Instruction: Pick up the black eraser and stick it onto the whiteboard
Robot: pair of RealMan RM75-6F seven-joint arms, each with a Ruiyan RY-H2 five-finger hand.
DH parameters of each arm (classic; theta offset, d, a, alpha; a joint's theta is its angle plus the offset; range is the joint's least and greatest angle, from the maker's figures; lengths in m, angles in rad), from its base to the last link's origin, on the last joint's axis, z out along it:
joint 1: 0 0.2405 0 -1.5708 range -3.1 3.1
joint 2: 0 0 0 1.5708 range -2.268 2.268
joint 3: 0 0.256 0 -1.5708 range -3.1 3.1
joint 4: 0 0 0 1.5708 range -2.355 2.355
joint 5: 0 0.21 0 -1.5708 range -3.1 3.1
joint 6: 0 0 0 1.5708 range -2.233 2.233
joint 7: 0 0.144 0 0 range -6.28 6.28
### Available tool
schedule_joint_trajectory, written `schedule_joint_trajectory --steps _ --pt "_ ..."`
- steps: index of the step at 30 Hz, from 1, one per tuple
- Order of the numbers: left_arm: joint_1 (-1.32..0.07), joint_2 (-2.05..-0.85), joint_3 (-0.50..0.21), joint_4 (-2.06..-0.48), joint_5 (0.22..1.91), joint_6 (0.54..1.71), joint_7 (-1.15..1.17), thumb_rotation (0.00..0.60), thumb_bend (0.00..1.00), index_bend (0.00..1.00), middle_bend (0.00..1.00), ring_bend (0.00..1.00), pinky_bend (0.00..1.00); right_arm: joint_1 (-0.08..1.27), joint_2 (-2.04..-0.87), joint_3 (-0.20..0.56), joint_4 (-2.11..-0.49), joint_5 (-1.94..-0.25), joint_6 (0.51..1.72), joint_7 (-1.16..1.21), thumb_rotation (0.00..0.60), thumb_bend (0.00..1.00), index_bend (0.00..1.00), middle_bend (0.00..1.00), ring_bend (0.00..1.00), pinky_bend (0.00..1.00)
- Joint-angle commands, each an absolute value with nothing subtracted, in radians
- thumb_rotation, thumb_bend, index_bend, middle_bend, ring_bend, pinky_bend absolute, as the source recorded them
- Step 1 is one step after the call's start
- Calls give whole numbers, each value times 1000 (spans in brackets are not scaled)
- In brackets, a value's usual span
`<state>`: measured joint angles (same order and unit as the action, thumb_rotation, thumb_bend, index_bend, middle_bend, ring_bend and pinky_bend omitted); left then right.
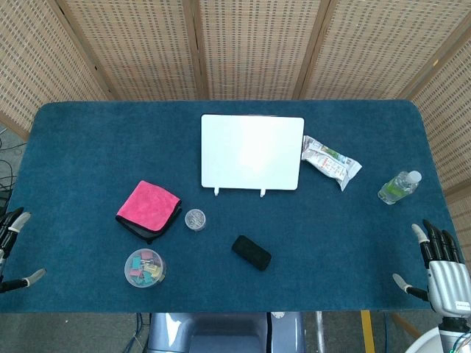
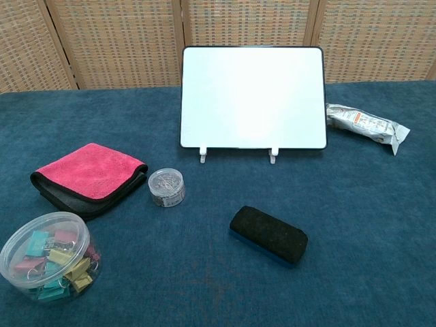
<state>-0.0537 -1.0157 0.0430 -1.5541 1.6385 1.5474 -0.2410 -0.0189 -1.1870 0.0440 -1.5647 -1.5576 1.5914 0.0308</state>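
Note:
The black eraser lies on the blue table a little in front of the whiteboard; the chest view shows the eraser lying slantwise with a blue underside. The whiteboard stands upright on two small white feet, its face blank. My right hand hovers at the table's near right corner with fingers spread and nothing in it, far right of the eraser. My left hand shows at the near left edge, fingers apart and holding nothing. Neither hand appears in the chest view.
A folded pink cloth, a small round tin of pins and a clear tub of coloured binder clips sit left of the eraser. A snack packet and a small water bottle lie to the right.

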Motion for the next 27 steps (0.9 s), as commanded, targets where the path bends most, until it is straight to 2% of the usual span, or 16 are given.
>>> schedule_joint_trajectory --steps 1,8,12,17,21,24,27 --pt "-59 -1014 41 -1558 1630 1537 -239 600 0 0 0 0 0 -17 -1188 45 -1564 -1555 1588 28 600 0 0 0 0 0" --pt "-51 -1016 43 -1564 1637 1551 -226 600 0 0 0 0 0 -7 -1177 22 -1569 -1581 1559 39 600 0 0 0 0 0" --pt "-51 -1015 40 -1568 1644 1562 -227 600 0 0 0 0 0 52 -1134 -15 -1612 -1671 1480 77 600 0 0 0 0 0" --pt "-51 -1014 38 -1571 1648 1568 -228 600 0 0 0 0 0 159 -1116 1 -1674 -1767 1387 -25 600 0 0 0 0 0" --pt "-51 -1016 33 -1580 1639 1566 -214 600 0 0 0 0 0 257 -1110 -10 -1766 -1833 1266 -25 600 0 0 0 0 0" --pt "-53 -1017 30 -1586 1628 1556 -204 600 0 0 0 0 0 305 -1143 -2 -1801 -1860 1211 -69 600 0 0 0 0 0" --pt "-61 -1017 28 -1595 1620 1538 -190 600 0 0 0 0 0 373 -1253 35 -1795 -1868 1136 -170 600 0 0 0 0 0"
